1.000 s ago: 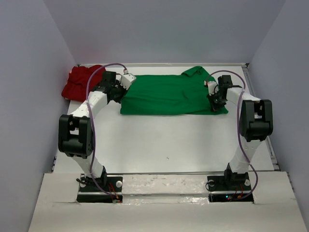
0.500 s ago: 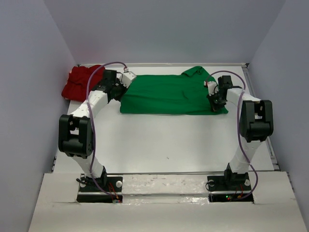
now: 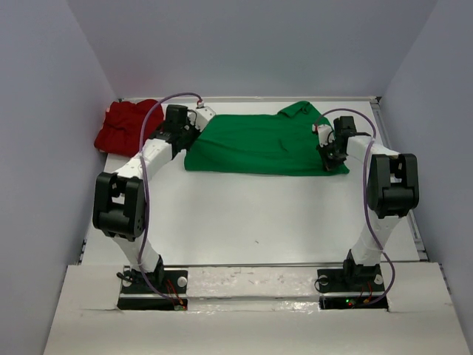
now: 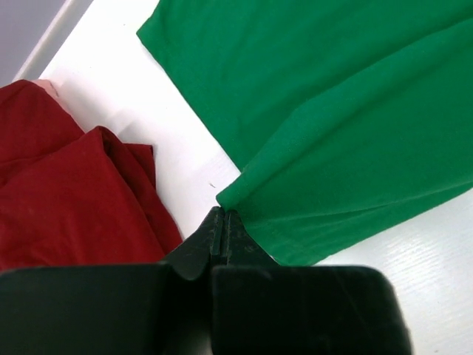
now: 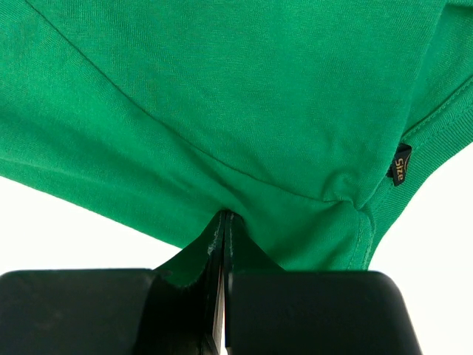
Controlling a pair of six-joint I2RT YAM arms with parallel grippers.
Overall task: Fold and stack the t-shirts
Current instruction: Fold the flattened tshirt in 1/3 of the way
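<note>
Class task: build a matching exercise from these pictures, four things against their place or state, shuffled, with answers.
1 green t-shirt
2 red t-shirt
3 left gripper
4 right gripper

A bunched in the far left corner
B pinching cloth near the size label
C laid out across the far middle
D pinching a cloth corner beside the red t-shirt

Pairs: 1-C, 2-A, 3-D, 4-B
</note>
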